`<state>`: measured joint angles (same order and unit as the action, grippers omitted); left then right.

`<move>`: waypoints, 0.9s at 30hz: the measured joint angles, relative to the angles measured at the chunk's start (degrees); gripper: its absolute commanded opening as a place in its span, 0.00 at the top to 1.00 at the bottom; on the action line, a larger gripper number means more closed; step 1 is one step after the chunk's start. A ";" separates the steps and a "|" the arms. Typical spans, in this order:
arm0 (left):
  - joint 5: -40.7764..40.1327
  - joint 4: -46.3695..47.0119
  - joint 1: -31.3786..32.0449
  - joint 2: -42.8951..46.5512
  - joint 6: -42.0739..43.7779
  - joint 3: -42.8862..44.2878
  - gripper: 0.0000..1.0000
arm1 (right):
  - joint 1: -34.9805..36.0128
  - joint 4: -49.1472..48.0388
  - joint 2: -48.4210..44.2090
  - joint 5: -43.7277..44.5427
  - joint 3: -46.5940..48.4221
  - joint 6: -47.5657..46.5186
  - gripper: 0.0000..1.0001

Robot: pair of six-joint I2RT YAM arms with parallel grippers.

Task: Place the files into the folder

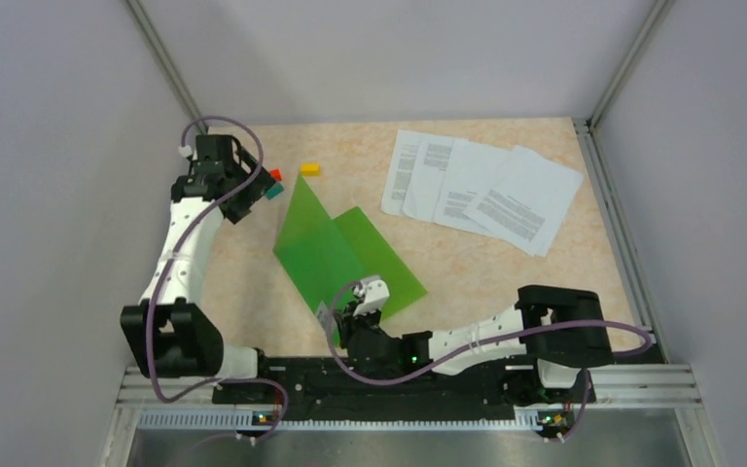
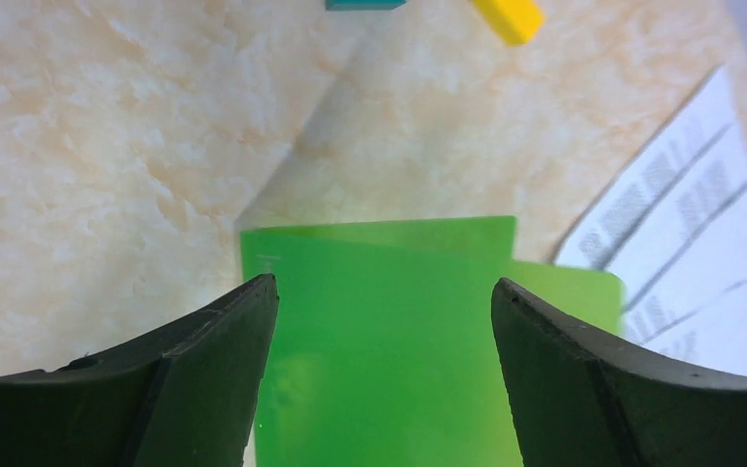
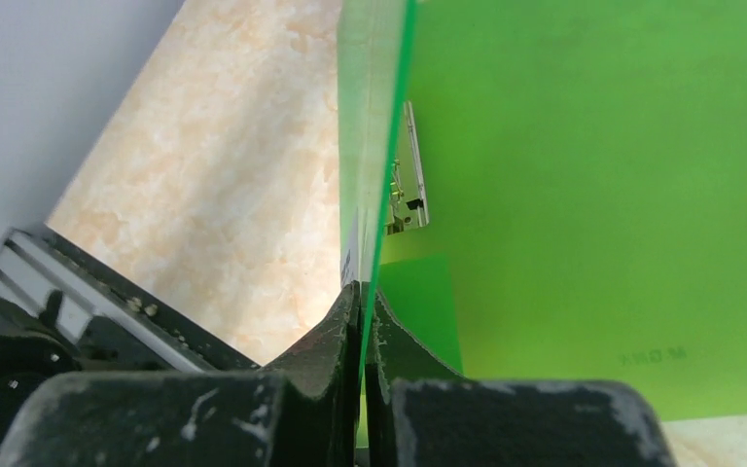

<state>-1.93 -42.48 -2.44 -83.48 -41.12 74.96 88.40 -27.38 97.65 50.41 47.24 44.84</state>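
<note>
The green folder [image 1: 336, 248] lies open in the middle of the table, its cover raised on edge. My right gripper [image 1: 342, 313] is shut on the cover's near edge [image 3: 374, 146] and holds it upright; the metal clip [image 3: 410, 175] shows on the inner spine. The files [image 1: 481, 187], several white printed sheets, lie fanned out at the back right, also in the left wrist view [image 2: 686, 263]. My left gripper [image 1: 253, 199] is open and empty, above the table left of the folder, with the folder [image 2: 389, 341] seen between its fingers.
A yellow block [image 1: 309, 168] lies behind the folder, and red [image 1: 275, 174] and teal [image 1: 272, 192] blocks sit beside the left gripper. White walls with metal posts close in the table on three sides. A metal rail [image 1: 409, 389] runs along the near edge.
</note>
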 measured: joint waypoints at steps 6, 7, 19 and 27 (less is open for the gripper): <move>0.15 -4.00 1.49 8.92 -1.55 2.21 0.14 | 2.12 5.14 4.00 2.60 7.54 -10.91 1.00; 0.17 -4.63 1.75 9.66 -1.62 2.21 0.14 | 2.29 5.64 4.48 2.82 8.31 -11.98 1.00; 0.79 -11.63 4.68 17.46 -0.31 -0.94 0.29 | 4.26 12.59 11.43 5.09 19.91 -24.30 1.00; -1.53 -14.01 4.76 21.70 2.19 -6.01 0.72 | 4.59 16.44 12.02 5.68 22.67 -26.47 0.88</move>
<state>-3.46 -56.49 2.33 -61.78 -38.94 68.95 92.99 -10.94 109.67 56.10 69.91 18.37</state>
